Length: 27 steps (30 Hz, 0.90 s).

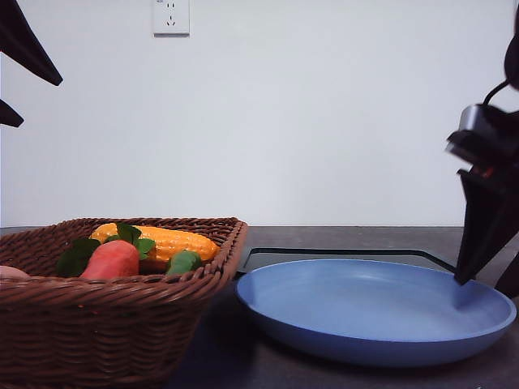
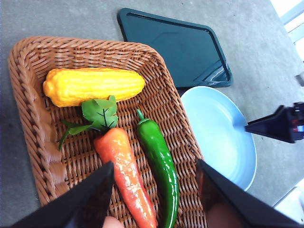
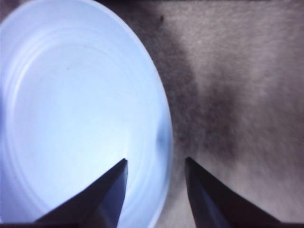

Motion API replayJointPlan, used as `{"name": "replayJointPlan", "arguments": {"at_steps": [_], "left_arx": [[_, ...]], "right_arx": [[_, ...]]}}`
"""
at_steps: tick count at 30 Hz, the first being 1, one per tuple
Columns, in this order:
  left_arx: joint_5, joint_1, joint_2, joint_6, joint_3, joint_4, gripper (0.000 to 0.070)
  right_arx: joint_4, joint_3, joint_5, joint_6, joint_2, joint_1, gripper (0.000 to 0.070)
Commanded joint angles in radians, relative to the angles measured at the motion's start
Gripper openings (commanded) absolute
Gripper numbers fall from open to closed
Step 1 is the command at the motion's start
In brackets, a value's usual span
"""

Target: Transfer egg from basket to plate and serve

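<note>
At lower left of the front view, the small pinkish egg [image 1: 10, 272] lies in the brown wicker basket [image 1: 113, 324]. Both grippers gape empty, the right gripper [image 3: 156, 164] astride the matte blue plate's [image 1: 373, 312] rim, the left gripper [image 2: 154, 171] above the basket.

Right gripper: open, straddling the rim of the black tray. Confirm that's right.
Wrong on the tray. The right gripper is open, but the right wrist view shows its fingers straddling the rim of the blue plate, not the black tray.

bright even light; right wrist view soft, blurry.
</note>
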Motion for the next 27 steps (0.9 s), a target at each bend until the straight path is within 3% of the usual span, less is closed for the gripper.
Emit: {"name": "replayJointPlan", "arguments": {"at_steps": [1,9,16,27], "left_arx": [[0.004,-0.004,0.007,-0.001,0.012,0.012,0.0354],[0.004,-0.004,0.007,-0.001,0.012,0.015,0.0354],[0.004,-0.004,0.007,-0.001,0.012,0.013,0.0354],[0.005,-0.033,0.007,0.007,0.012,0.008,0.0372]], "right_arx": [[0.024,0.007,0.002,0.02,0.026,0.007,0.0246],[0.094,0.007,-0.018,0.061,0.105,0.015,0.0202],[0.093,0.007,-0.023,0.061,0.122,0.015,0.0],[0.046,0.008,-0.018,0.061,-0.003,0.005,0.0]]}}
